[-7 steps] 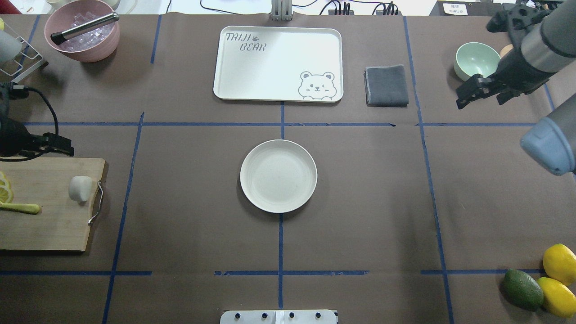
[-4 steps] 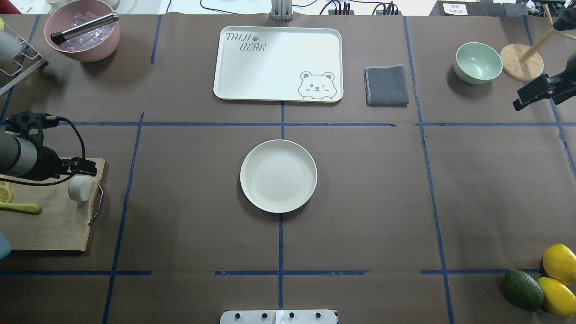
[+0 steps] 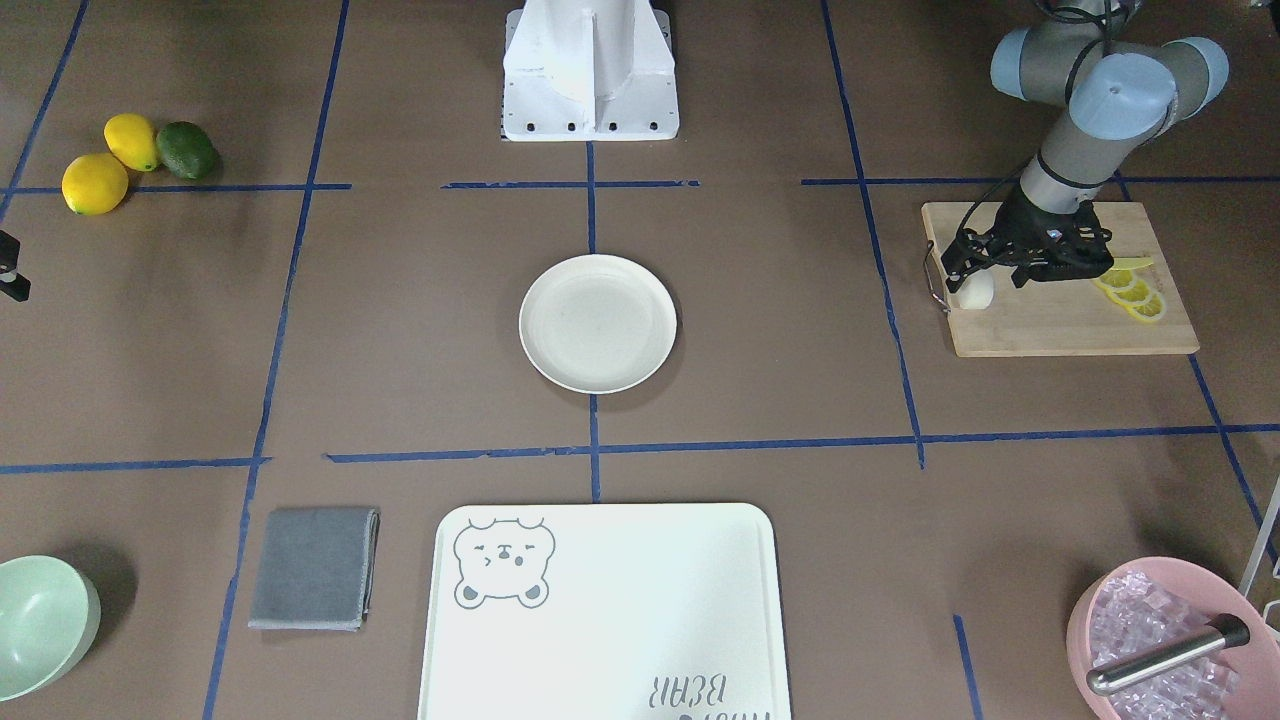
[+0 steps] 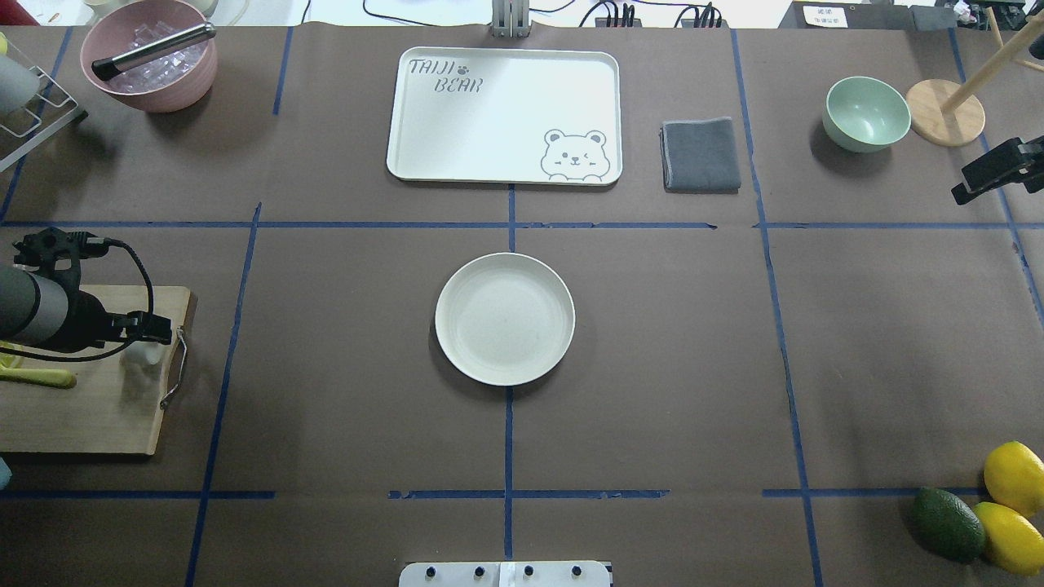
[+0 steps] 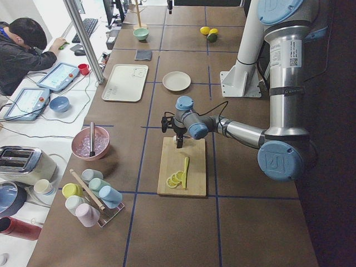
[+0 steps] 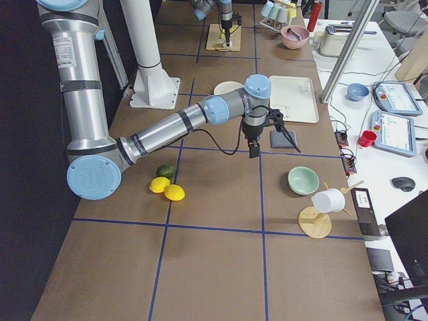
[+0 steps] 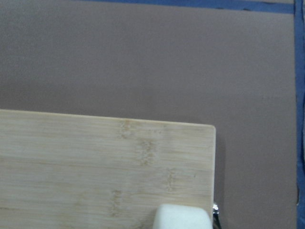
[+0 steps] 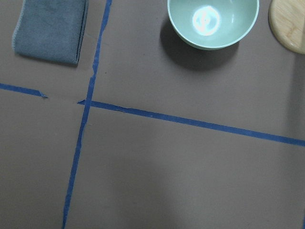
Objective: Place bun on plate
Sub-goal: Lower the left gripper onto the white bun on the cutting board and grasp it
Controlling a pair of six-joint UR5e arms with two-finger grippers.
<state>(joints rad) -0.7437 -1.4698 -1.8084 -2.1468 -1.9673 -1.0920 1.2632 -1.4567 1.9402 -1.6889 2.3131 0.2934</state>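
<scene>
The bun (image 3: 977,292) lies at the handle end of a wooden cutting board (image 3: 1060,325). In the overhead view only a sliver of the bun (image 4: 148,354) shows under my left gripper (image 4: 157,333). My left gripper (image 3: 975,274) hangs open directly over it, fingers on either side, not closed on it. The left wrist view has the bun (image 7: 182,217) at its bottom edge. The empty plate (image 4: 504,319) sits at the table's centre, far from both arms. My right gripper (image 4: 969,186) is at the right edge, open and holding nothing.
Lemon slices (image 3: 1130,290) lie on the board behind the left gripper. A bear-print tray (image 4: 503,114), grey cloth (image 4: 700,155), green bowl (image 4: 864,112) and pink bowl (image 4: 151,57) line the far side. Lemons (image 4: 1011,477) and an avocado (image 4: 946,522) sit near right.
My left gripper has moved over the board and come down onto the bun, now covering most of it. My right arm has pulled back from the green bowl to the right edge.
</scene>
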